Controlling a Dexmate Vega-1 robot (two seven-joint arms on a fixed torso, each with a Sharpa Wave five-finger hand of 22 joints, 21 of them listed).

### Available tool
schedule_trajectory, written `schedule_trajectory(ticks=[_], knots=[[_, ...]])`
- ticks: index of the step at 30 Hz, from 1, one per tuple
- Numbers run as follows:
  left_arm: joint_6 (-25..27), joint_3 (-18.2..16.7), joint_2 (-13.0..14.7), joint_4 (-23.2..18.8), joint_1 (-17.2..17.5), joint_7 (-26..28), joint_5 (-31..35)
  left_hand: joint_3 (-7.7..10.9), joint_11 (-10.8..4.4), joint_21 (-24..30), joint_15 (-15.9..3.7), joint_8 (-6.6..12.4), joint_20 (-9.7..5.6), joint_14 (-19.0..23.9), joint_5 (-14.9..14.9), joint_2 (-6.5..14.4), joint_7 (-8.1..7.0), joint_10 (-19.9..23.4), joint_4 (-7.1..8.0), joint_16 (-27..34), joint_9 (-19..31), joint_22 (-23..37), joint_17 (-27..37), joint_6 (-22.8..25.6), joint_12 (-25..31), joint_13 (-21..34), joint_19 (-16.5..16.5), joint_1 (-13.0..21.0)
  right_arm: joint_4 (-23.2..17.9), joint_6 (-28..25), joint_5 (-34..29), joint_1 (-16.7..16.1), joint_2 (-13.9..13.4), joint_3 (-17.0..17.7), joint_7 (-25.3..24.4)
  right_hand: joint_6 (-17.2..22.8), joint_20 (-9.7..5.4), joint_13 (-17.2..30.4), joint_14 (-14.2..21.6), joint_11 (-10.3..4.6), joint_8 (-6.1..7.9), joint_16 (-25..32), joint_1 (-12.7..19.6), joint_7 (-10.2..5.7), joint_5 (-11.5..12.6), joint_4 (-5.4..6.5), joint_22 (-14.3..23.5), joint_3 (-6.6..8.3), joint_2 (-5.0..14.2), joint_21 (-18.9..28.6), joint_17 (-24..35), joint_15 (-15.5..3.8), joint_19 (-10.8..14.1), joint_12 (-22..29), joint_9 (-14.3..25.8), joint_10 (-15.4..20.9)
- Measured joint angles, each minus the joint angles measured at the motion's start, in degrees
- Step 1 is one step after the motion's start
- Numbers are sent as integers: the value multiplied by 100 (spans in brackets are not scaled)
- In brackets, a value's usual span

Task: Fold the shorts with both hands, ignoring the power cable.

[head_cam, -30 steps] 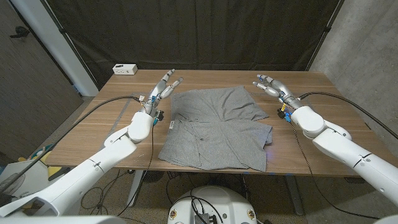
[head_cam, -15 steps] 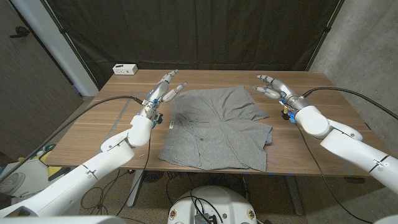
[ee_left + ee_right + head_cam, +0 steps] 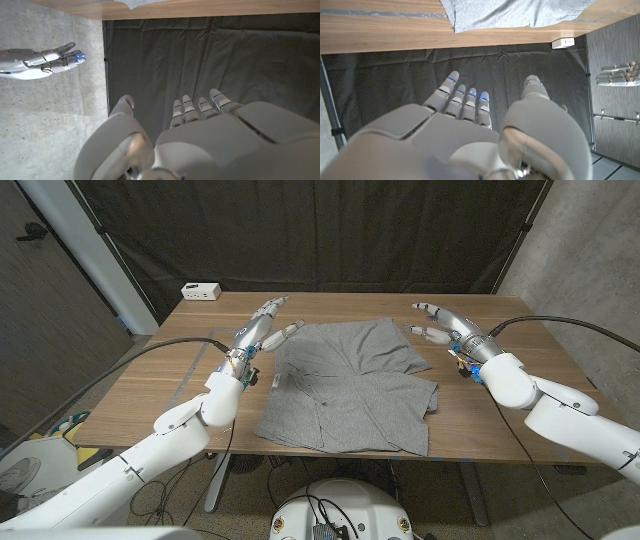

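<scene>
The gray shorts (image 3: 350, 385) lie in the middle of the wooden desk (image 3: 520, 315), spread flat and not yet folded, with one leg toward the far edge and the other toward the near edge. The left hand (image 3: 262, 326) is at the far left corner of the shorts, its fingers spread and stretched out; the fingertips are just beside the cloth, and they do not touch it. The right hand (image 3: 437, 323) is near the far right corner of the shorts, also spread and holding nothing, a little apart from the cloth. A small white box (image 3: 201, 291) stands at the far left corner of the desk, well apart from the shorts.
</scene>
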Motion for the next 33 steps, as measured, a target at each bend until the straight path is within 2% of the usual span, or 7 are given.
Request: schedule_trajectory(ticks=[9,14,15,24,25,26,33], knots=[[160,-112,128,-304,286,28,297,-9,-42,0,16,0,107,174,0,-101,-111,163,-167,0,23,0,0,172,0,0,138,146,-537,-464,-394,-396,-201,183,-37,213,92,0,338,15,21,44,51,-16,-76,-87,17,40,-51,44,0,7,175,9,0,293],[291,-112,128,-304,286,28,468,-5,-56,0,3,0,111,284,0,-163,-132,257,-274,22,30,0,0,296,0,0,258,254,-787,-464,-394,-600,-290,274,-37,330,114,-1,438,0,66,44,82,-19,-110,-133,16,41,-82,44,0,-31,235,41,-1,390],[318,-174,210,-506,463,24,495,-25,-63,0,10,0,112,291,0,-182,-152,265,-294,22,30,0,0,316,0,0,257,273,-839,-793,-629,-644,-305,294,-22,330,123,-1,448,-18,66,44,82,-19,-110,-148,16,55,-82,44,0,-42,244,41,-1,414],[552,-229,278,-666,597,-69,719,-32,-57,0,-6,45,174,461,0,-249,-81,509,-430,22,29,29,0,634,43,-1,380,400,-1220,-1026,-782,-1102,-413,550,14,465,185,-1,615,-11,66,78,126,-32,-131,-171,16,79,-82,44,5,-64,306,41,-1,565],[599,-308,360,-854,779,-86,759,-26,-51,0,-11,45,173,483,0,-251,-90,521,-436,22,29,29,0,642,43,10,379,401,-1282,-1026,-782,-1179,-424,591,14,487,169,-1,626,-20,66,78,126,-26,-131,-171,16,79,-82,44,19,-67,322,41,-1,573],[626,-308,360,-854,779,-96,783,-26,-43,0,-8,45,173,505,0,-271,-86,529,-436,22,29,29,0,645,43,22,379,422,-1325,-1244,-906,-1230,-433,618,46,499,161,-1,657,-2,66,78,126,-14,-131,-171,16,79,-82,44,27,-64,331,41,-1,591],[825,-308,360,-854,779,-177,938,-37,-62,0,-9,45,206,690,1,-295,-72,695,-513,45,29,29,0,768,84,28,474,537,-1585,-1244,-906,-1520,-482,735,46,587,182,-1,755,-3,66,78,202,-11,-131,-225,15,89,-98,85,29,-82,389,65,-1,679]])
